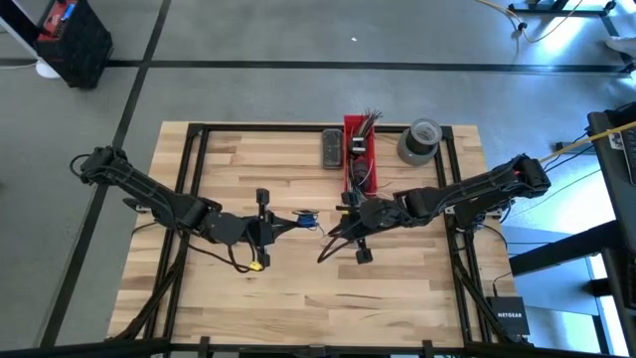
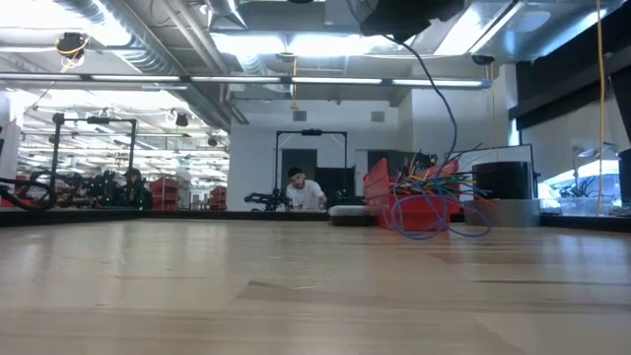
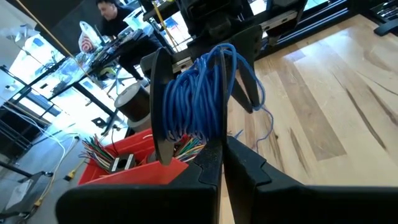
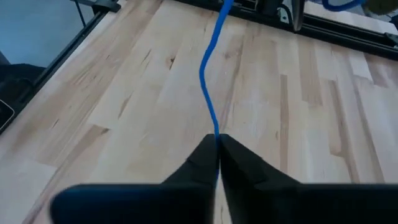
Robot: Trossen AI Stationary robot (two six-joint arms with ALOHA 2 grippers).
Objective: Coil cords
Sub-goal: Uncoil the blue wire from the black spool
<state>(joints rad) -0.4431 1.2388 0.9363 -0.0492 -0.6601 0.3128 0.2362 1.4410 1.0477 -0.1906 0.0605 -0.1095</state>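
At table centre, a blue cord (image 4: 210, 93) is pinched by the right gripper (image 4: 217, 144) and stretched toward the left gripper (image 3: 214, 146), which is clamped on its coil (image 3: 199, 93).

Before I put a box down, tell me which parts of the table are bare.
Bare wood: the front strip below both grippers, and the far-left stretch from the table's left rail to the dark block. Crowded: the middle, where the left gripper holds the blue cord coil and the right gripper pinches its strand, and the far right, with red bin and tape roll.
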